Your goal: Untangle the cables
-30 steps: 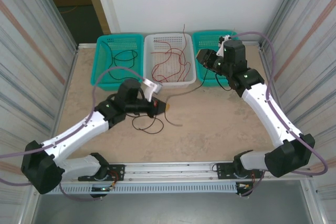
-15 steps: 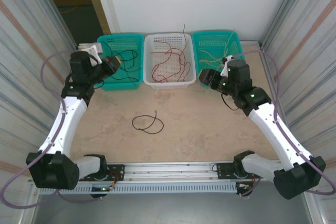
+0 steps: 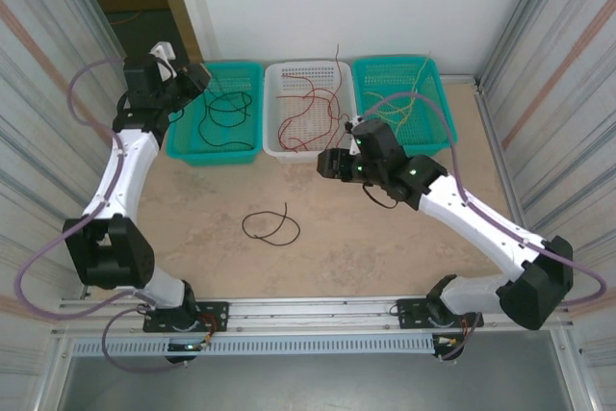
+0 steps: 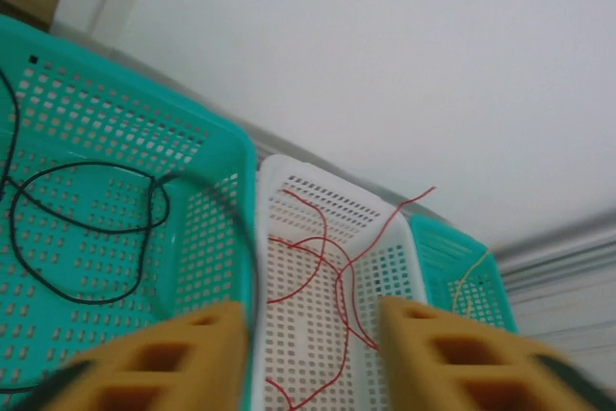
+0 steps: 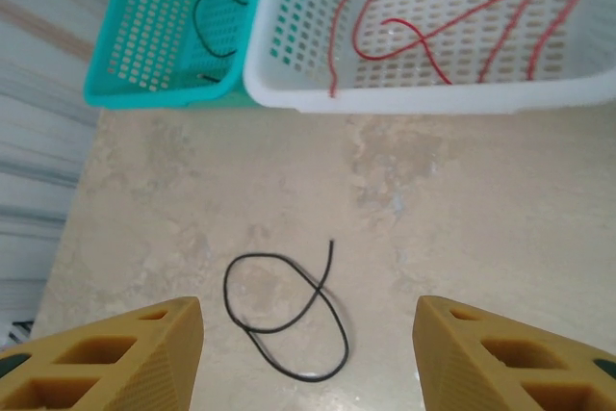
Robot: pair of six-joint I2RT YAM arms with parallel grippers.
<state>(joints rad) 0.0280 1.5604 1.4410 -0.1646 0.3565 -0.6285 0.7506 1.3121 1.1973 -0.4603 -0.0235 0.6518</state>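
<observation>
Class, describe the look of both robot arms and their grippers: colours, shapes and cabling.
Both the left arm and right arm have white links joined by black joint housings, each trailed by a looping purple-grey hose. The left gripper and right gripper carry blocky orange-yellow fingers with rectangular cut-outs.

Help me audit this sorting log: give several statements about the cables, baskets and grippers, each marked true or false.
1. A black cable lies on the table. True.
2. The white basket holds yellow cables. False: it holds red cables.
3. The right gripper is shut on the black cable. False: it is open, above it.
4. The left gripper is open. True.
5. The left basket holds black cables. True.
</observation>
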